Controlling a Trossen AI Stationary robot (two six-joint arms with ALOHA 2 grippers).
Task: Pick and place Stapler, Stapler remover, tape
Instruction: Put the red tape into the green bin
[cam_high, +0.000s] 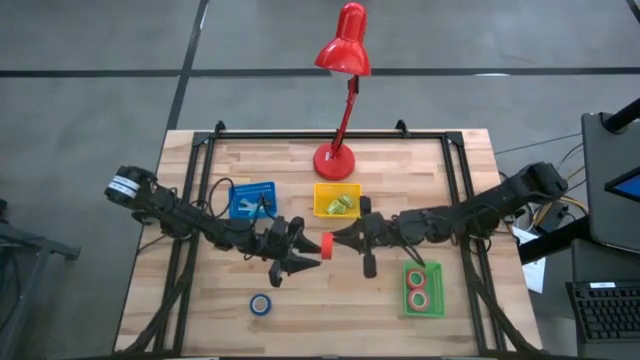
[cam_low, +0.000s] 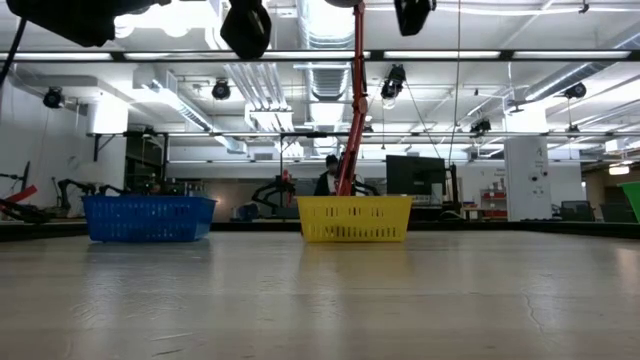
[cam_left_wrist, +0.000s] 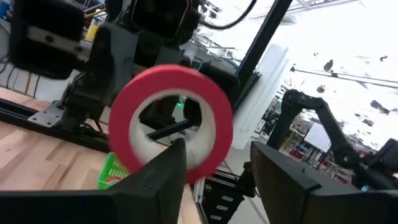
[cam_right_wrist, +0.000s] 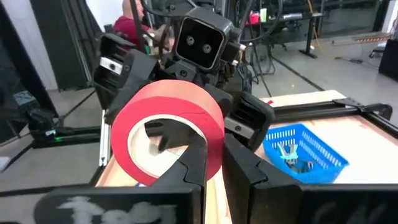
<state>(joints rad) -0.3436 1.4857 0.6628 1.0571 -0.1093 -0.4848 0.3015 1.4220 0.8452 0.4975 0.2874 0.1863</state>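
Red tape (cam_right_wrist: 166, 134) fills my right wrist view, a ring with an open centre held up in the air between my two grippers. My right gripper (cam_high: 338, 238) has its fingers closed on the roll, one finger (cam_right_wrist: 186, 171) through the hole and the other outside the rim. My left gripper (cam_high: 306, 252) faces it from the other side, its fingers partly open; in the left wrist view one finger (cam_left_wrist: 163, 171) sits in front of the roll's lower edge and I cannot tell whether it touches. From above, the roll (cam_high: 326, 245) hangs over the middle of the wooden table (cam_high: 200, 300), just in front of the yellow bin (cam_high: 337, 200).

Two more red rolls (cam_high: 419, 287) lie in the green bin (cam_high: 423, 290) at the table's front right. A blue roll (cam_high: 260, 304) lies flat on the wood near the front, left of centre. The blue bin (cam_high: 251, 199) stands left of the yellow one and holds small metal items I cannot make out. A red desk lamp (cam_high: 341, 60) stands on its base at the back edge, behind the yellow bin.

In the table-level view the blue bin (cam_low: 148, 218) and yellow bin (cam_low: 354, 218) stand side by side, apart.
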